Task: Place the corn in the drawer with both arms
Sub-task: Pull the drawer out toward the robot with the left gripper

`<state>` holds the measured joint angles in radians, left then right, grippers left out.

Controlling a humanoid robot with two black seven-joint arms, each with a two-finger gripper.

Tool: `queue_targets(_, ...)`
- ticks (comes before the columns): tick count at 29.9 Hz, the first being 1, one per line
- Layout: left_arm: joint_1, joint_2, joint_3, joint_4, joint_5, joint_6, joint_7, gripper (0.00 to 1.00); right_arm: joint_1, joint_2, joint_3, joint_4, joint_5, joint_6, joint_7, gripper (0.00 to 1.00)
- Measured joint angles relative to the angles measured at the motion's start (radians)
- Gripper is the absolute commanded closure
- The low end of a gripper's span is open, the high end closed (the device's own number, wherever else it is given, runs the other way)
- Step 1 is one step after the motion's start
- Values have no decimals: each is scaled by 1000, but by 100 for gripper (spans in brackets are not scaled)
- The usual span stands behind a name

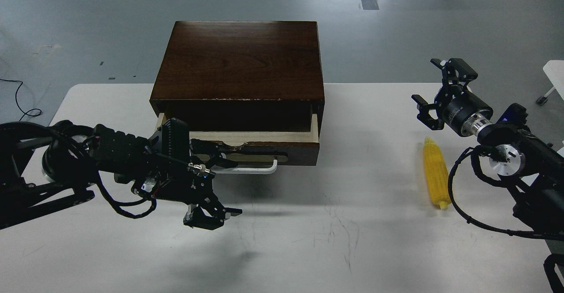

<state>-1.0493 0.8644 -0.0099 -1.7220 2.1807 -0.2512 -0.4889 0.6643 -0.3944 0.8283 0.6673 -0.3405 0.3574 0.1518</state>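
Head view: box (240,61) sitting at far centre of white bench (352,240), drawer (260,145) pulled partway out, showing a strip of pale wood behind the dark front and white handle (255,169). Left pincer (220,185) reaching in from the left, hovering just near of the drawer front, fingers spread wide apart, one up by the handle and the other lower, gripping nothing. Corn (435,172) lying on the bench well right of the box, pointed end far, outside the drawer. Right pincer (436,91) hanging just beyond the corn's far tip, fingers spread, released, not touching the corn.
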Motion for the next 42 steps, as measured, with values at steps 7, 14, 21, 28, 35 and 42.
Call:
queue_targets(7, 22, 23, -2, -40, 1, 14, 0, 1, 0, -6, 0, 0, 0, 0, 0, 0)
queue_targets(14, 45, 30, -3, -41, 2, 18, 0, 1, -1, -6, 0, -7, 0, 0, 0, 0)
queue_targets(21, 79, 50, -4, -41, 1, 34, 1, 1, -2, -5, -2, -11, 0, 0, -1, 0)
queue_targets(28, 84, 60, -4, -41, 0, 64, 1, 1, -1, 3, -2, -30, 0, 2, -2, 0)
queue_targets(35, 75, 65, 0, -42, 0, 118, 0, 1, 1, -2, -2, -31, 0, 2, -2, 0)
queue_targets(42, 64, 65, -3, -43, 1, 164, -2, 1, 2, -6, -2, -32, 0, 3, -2, 0)
